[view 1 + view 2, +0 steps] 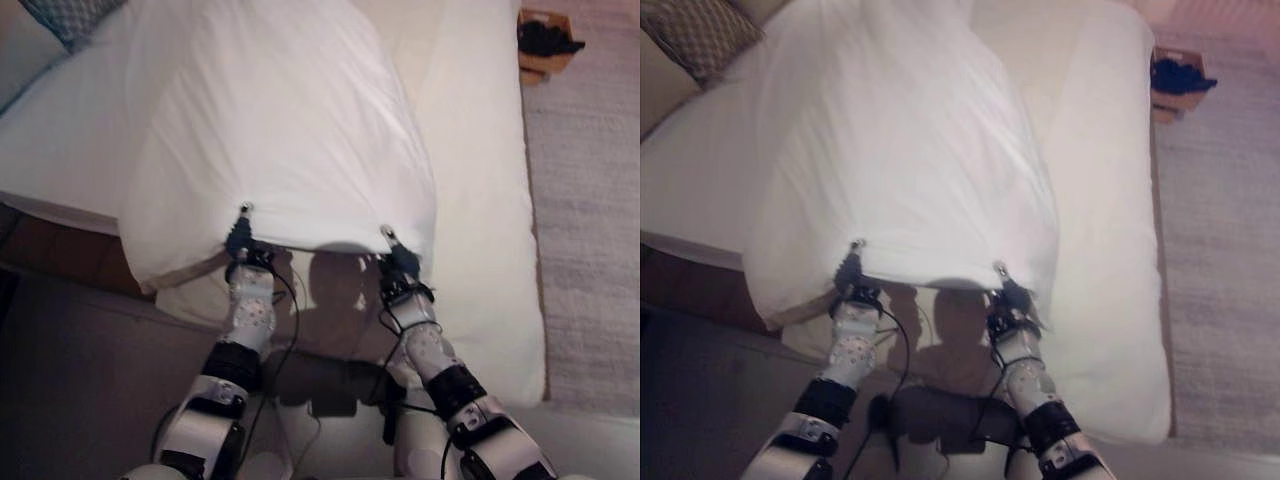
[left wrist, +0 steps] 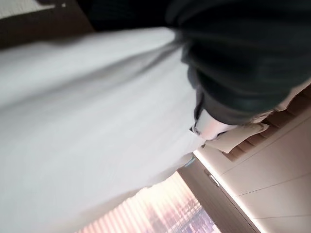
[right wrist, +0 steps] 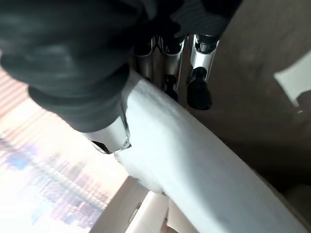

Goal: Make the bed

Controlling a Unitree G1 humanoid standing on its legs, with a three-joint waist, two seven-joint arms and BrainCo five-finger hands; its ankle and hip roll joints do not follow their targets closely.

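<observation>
Both hands hold the near edge of the white duvet [image 1: 280,130], lifted off the bed [image 1: 480,200] so it billows up and away toward the far end. The left hand [image 1: 240,238] is closed on the hem at the left, the right hand [image 1: 397,252] on it further right; the right wrist view shows fingers [image 3: 197,63] curled over the cloth edge. Judging from this, the main risk is a slip: either pinch seems shallow, and a quick tug could free one corner, leaving the duvet skewed. Uneven pulling could also drag it off the left side. Far right on the carpet [image 1: 590,200], a small box [image 1: 543,55] holds something dark. A patterned pillow [image 1: 70,15] sits far left.
</observation>
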